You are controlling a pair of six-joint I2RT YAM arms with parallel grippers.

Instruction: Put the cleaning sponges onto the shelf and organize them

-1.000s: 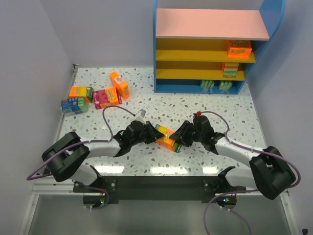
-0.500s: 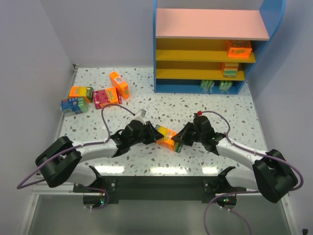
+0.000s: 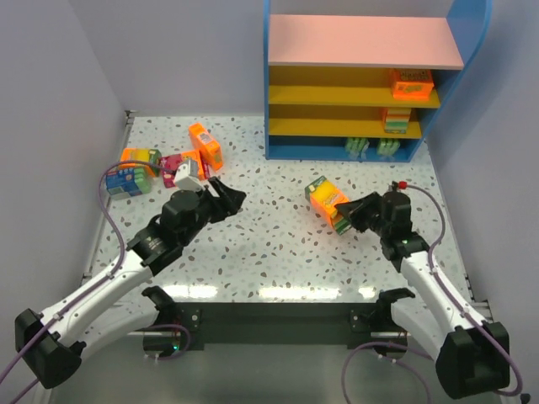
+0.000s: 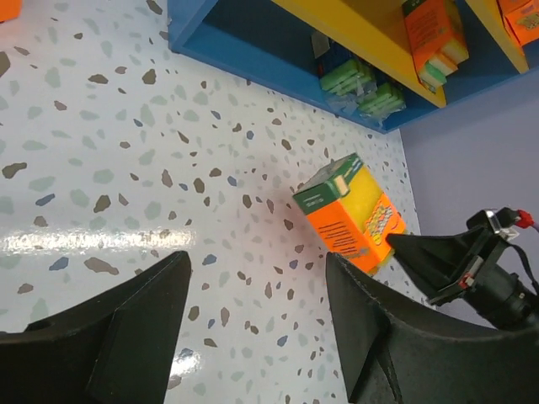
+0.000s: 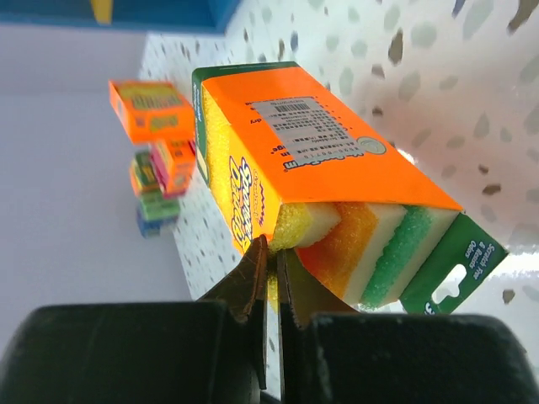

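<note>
At desk point(image 3: 278, 244) right side, right tool point(image 5: 271, 252) nips orange sponge pack point(image 5: 312, 160) by thin edge; I fear pivot, drop before shelf point(image 3: 366, 40). Left tool point(image 4: 257, 286) agape, empty.

The left arm point(image 3: 101, 290) reaches on a long diagonal from its base at the near left corner, wrist angled toward the middle of the counter. The left pincer point(image 3: 229, 195) points right with its two dark fingers point(image 4: 118, 337) spread wide apart. The right arm point(image 3: 429, 282) rises from the near right corner and bends inward. The right pincer point(image 3: 347, 210) is aimed left, with its jaws pressed nearly together on the end of an orange sponge pack point(image 3: 322, 196), which it holds tilted.
</note>
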